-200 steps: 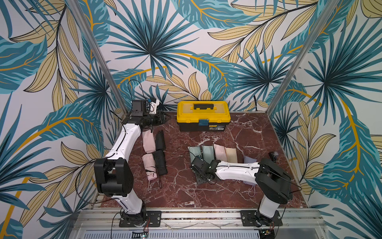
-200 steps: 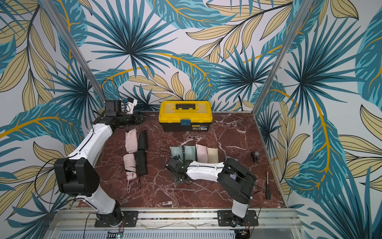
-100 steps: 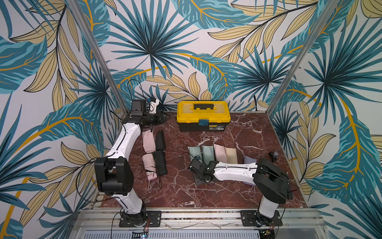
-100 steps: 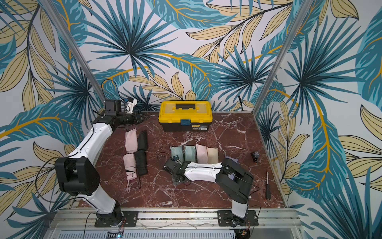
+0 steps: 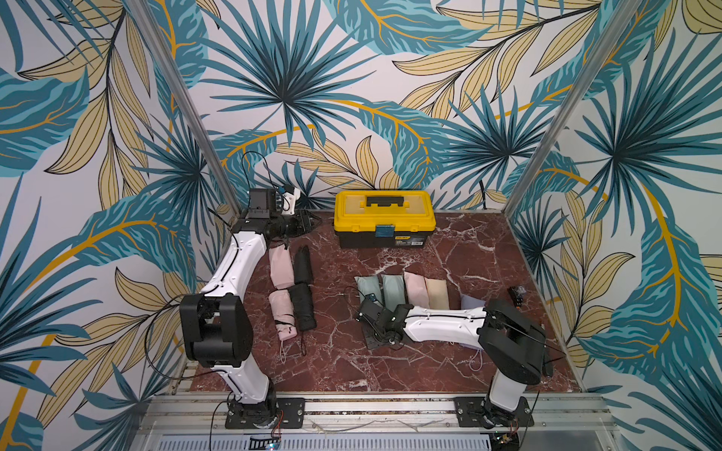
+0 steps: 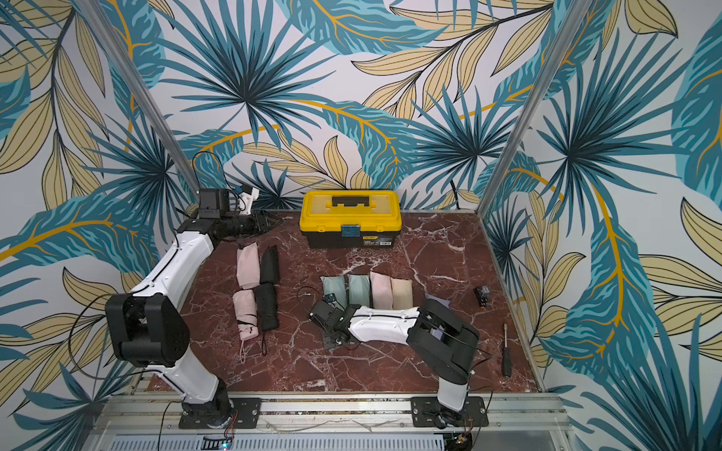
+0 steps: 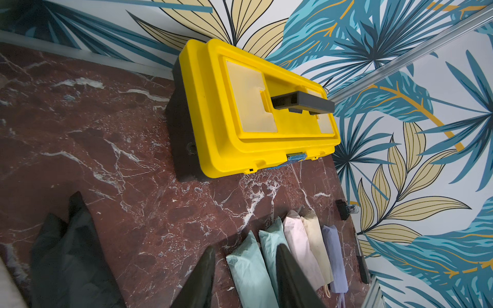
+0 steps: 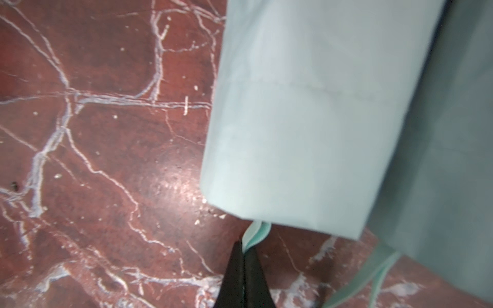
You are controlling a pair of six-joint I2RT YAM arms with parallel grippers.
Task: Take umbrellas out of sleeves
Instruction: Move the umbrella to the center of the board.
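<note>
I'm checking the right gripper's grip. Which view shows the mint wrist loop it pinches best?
The right wrist view: the mint wrist loop leaves the mint sleeve and passes into the shut right gripper. In both top views the gripper body hides it. The left wrist view shows the sleeve, not the loop.

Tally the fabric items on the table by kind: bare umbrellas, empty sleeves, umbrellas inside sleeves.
Bare umbrellas: 2 (pink, black)
Empty sleeves: 2 (pink, black)
Sleeved umbrellas: 5 (two mint, pink, beige, lilac)
Total: 9
</note>
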